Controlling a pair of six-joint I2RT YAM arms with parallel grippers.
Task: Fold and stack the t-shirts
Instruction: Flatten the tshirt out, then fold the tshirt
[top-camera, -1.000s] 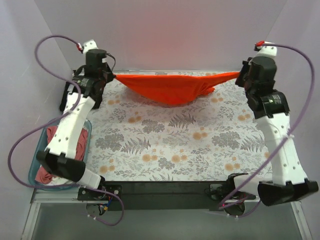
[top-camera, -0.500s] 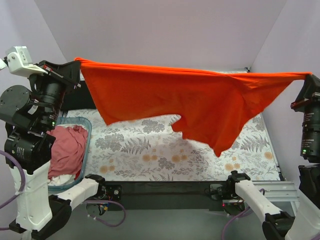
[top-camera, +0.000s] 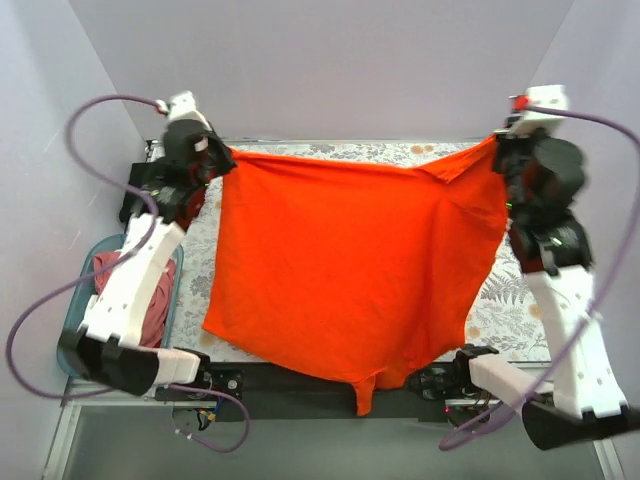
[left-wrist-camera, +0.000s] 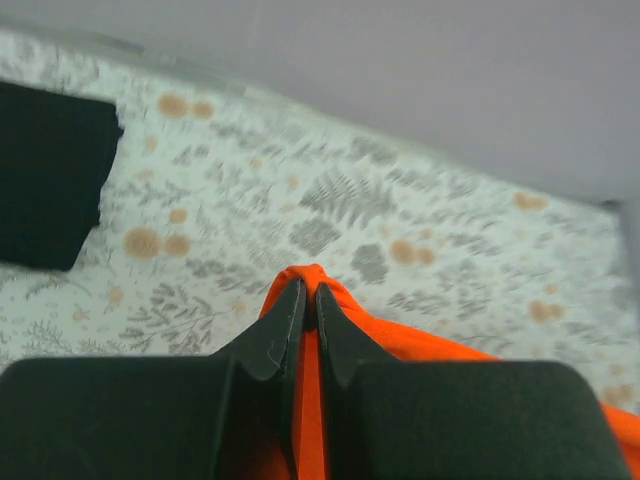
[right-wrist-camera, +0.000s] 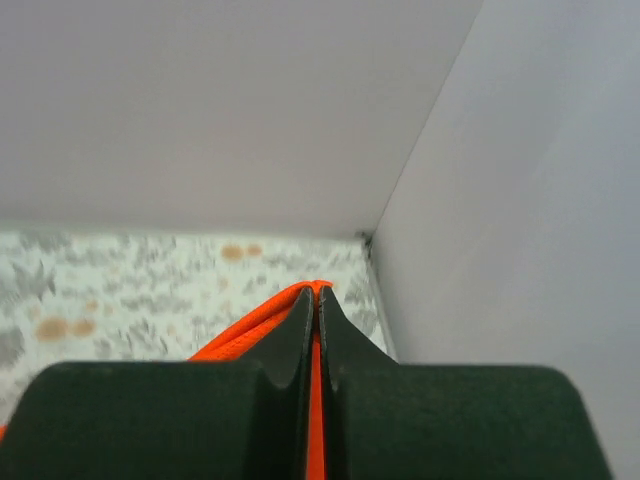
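Pincer L (top-camera: 228, 153), pincer R (top-camera: 495, 141) lower; tee (top-camera: 350, 270) flatter

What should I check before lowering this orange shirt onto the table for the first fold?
1. Left fingers shut on a far corner of the orange shirt: ok.
2. Right fingers shut on the other far corner: ok.
3. Shirt spread wide between the arms: ok, though a small flap is folded over near the right corner.
4. Whole shirt over the table: not ok, the near hem hangs past the near edge.
5. Black cloth on the table apart from the left corner: ok.
6. Basket with the pink shirt untouched by the orange cloth: ok.
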